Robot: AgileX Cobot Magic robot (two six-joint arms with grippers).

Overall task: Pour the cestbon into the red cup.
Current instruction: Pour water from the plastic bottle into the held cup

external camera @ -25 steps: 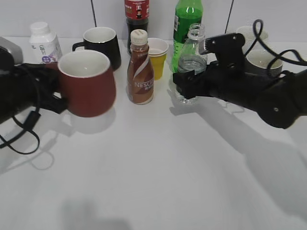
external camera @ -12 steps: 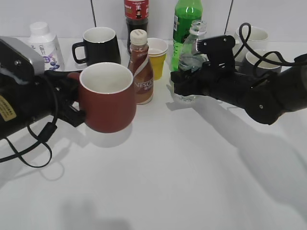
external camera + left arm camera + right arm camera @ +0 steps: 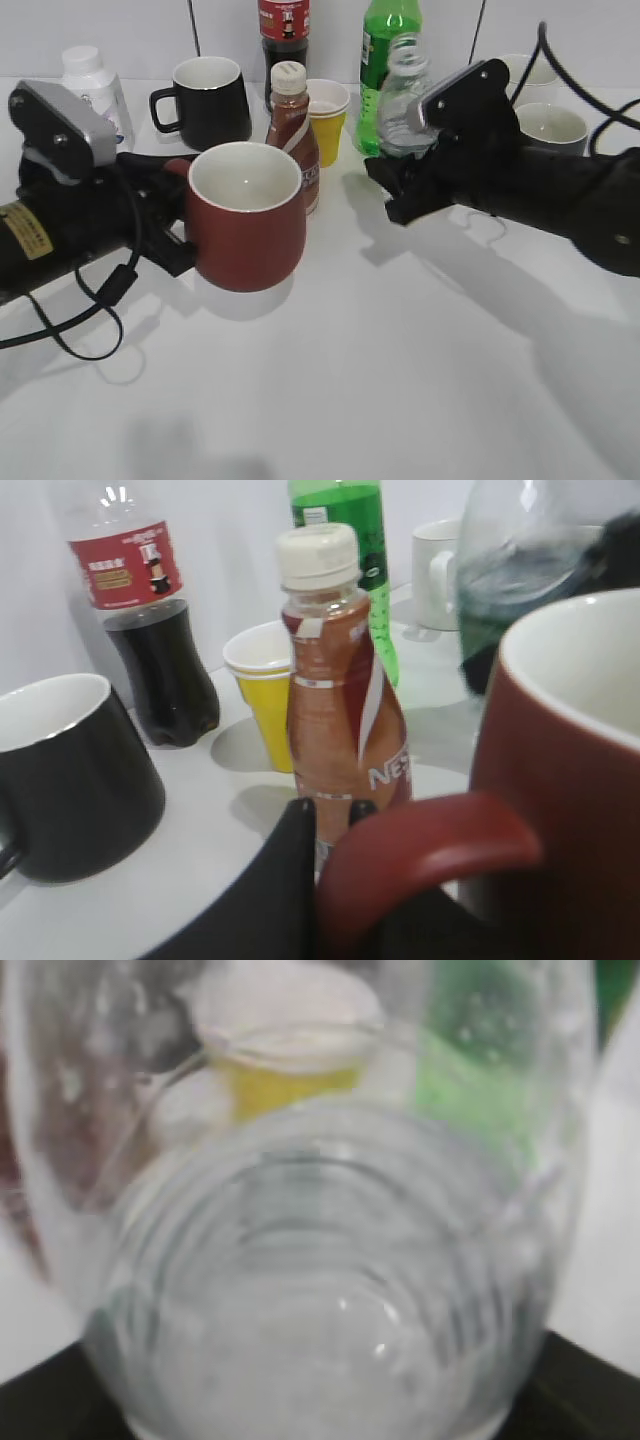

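The cestbon [image 3: 402,98] sits clenched in the right pincer [image 3: 400,185], lifted off the surface and leaning left — its open mouth up and toward the red cup [image 3: 246,215]. The left pincer [image 3: 170,225] grips that cup by its handle, raised, down-left of the bottle with a gap between. The pour likely needs the neck brought over the rim.
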